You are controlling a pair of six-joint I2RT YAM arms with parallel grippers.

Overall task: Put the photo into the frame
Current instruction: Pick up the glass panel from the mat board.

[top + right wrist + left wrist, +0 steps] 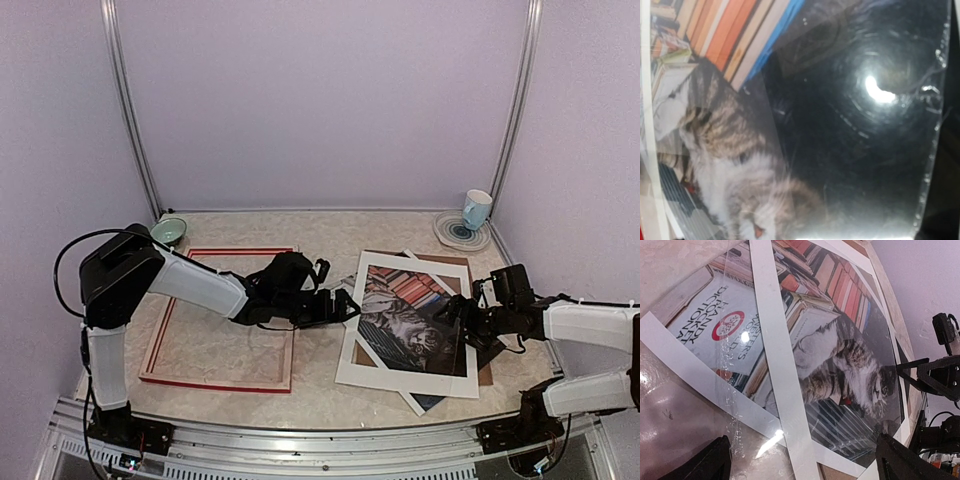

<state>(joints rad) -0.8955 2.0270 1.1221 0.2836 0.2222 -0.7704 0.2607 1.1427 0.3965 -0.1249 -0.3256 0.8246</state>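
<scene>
The red frame (215, 383) lies flat on the left of the table, empty. The photo (405, 320) of a grey tabby cat on books lies to its right, under a white mat (400, 375) set askew. My left gripper (345, 308) reaches over the frame to the mat's left edge. It is open, with the photo (840, 355) and the mat strips (775, 350) below its spread fingers (705, 465). My right gripper (455, 315) hovers low over the photo's right side, open. Its wrist view shows only the photo (715, 135) close up, no fingers.
A glossy clear sheet (880, 150) lies over the photo, catching glare. A brown backing board (485, 372) sits under the pile. A teal bowl (168, 231) stands at the back left. A blue cup (476, 210) rests on a plate (450, 236) at the back right.
</scene>
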